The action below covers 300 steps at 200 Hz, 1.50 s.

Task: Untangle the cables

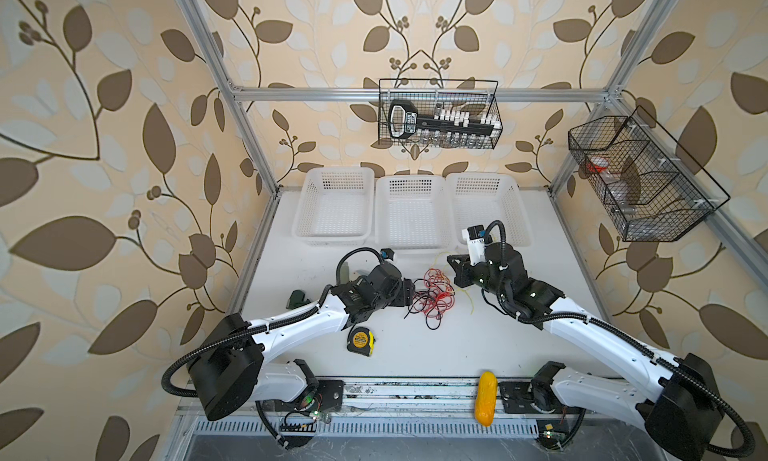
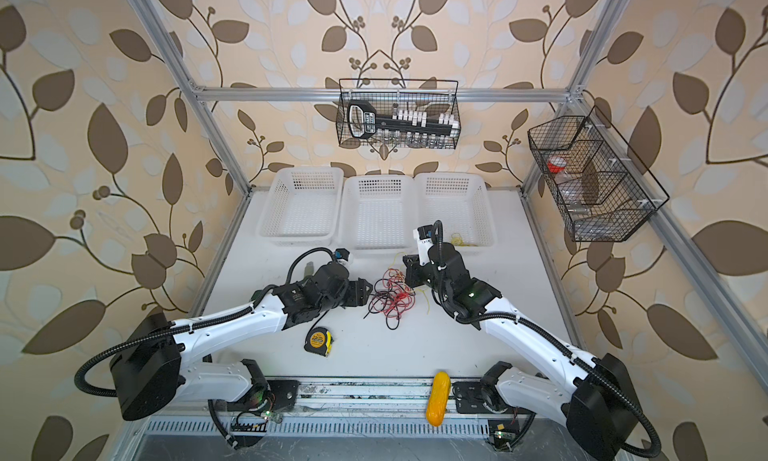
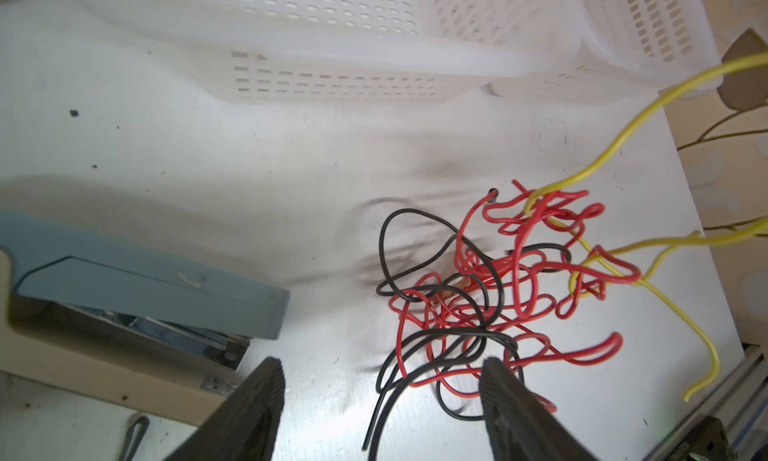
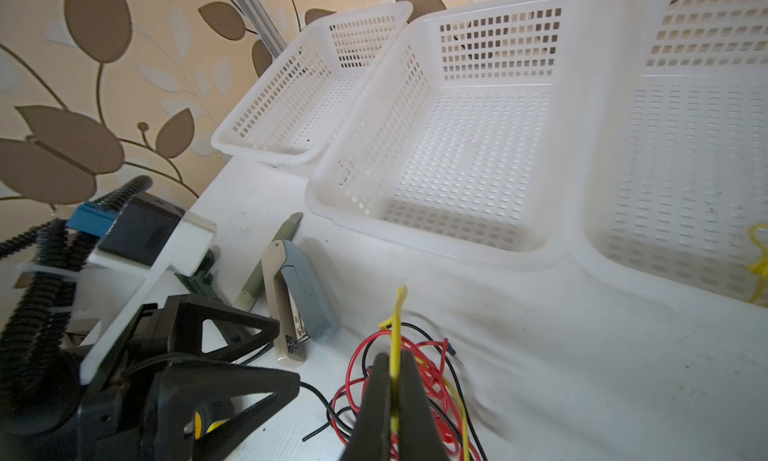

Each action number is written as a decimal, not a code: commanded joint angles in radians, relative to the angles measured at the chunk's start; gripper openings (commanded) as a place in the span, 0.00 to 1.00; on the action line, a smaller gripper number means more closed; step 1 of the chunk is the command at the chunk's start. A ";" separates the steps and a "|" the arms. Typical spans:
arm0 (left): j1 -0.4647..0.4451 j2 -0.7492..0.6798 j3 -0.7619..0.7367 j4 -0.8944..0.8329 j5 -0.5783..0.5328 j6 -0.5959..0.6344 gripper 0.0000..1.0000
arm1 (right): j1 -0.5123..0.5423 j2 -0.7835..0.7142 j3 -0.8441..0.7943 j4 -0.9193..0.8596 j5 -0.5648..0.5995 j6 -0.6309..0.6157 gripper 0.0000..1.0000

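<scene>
A tangle of thin red, black and yellow cables (image 1: 432, 295) (image 2: 392, 297) lies on the white table between my two grippers. My left gripper (image 1: 407, 293) (image 2: 362, 292) (image 3: 382, 365) is open at the tangle's left edge. Loose black cable ends (image 3: 386, 400) lie between its fingers, gripped by neither. My right gripper (image 1: 452, 263) (image 2: 409, 263) (image 4: 395, 357) is shut on a yellow cable (image 4: 397, 313) at the tangle's far right side. That yellow cable (image 3: 623, 135) rises slack out of the red loops (image 3: 536, 247).
Three white baskets (image 1: 328, 236) stand in a row behind the tangle; the right one (image 2: 486, 214) holds a coiled yellow cable (image 2: 457, 238). A grey stapler (image 3: 166, 280) (image 4: 303, 288) lies left of the tangle, a yellow tape measure (image 1: 360, 341) in front, a yellow object (image 1: 486, 396) on the front rail.
</scene>
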 commanded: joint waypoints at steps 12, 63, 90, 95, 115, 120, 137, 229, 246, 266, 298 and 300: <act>0.006 0.028 0.046 0.074 0.058 0.049 0.82 | 0.011 0.003 0.054 0.059 -0.113 -0.009 0.00; 0.004 0.084 0.061 0.156 0.130 0.021 0.82 | 0.022 0.012 0.069 0.069 -0.113 -0.001 0.00; 0.004 0.051 0.052 0.165 0.123 0.006 0.81 | 0.027 0.025 0.065 0.069 -0.110 -0.005 0.00; 0.004 0.044 0.050 0.165 0.122 0.005 0.80 | 0.029 0.027 0.066 0.068 -0.105 -0.007 0.00; 0.004 0.019 0.043 0.174 0.121 0.000 0.79 | 0.033 0.029 0.064 0.063 -0.094 -0.009 0.00; 0.004 0.016 0.039 0.177 0.119 -0.001 0.79 | 0.034 0.028 0.063 0.064 -0.096 -0.008 0.00; 0.004 0.016 0.035 0.182 0.098 -0.006 0.76 | 0.039 0.021 0.059 0.073 -0.100 -0.005 0.00; 0.004 0.097 0.039 0.209 0.089 -0.037 0.00 | 0.049 -0.022 0.036 0.115 -0.139 0.039 0.00; 0.004 0.096 0.034 0.212 0.083 -0.036 0.00 | 0.048 -0.028 0.037 0.115 -0.131 0.040 0.00; 0.004 0.090 0.024 0.207 0.069 -0.031 0.00 | 0.048 -0.035 0.039 0.107 -0.110 0.040 0.00; 0.004 0.076 0.017 0.130 -0.001 -0.029 0.00 | 0.043 -0.072 0.041 0.076 -0.007 0.040 0.00; 0.004 0.076 0.017 0.122 -0.008 -0.029 0.00 | 0.040 -0.074 0.040 0.072 -0.001 0.041 0.00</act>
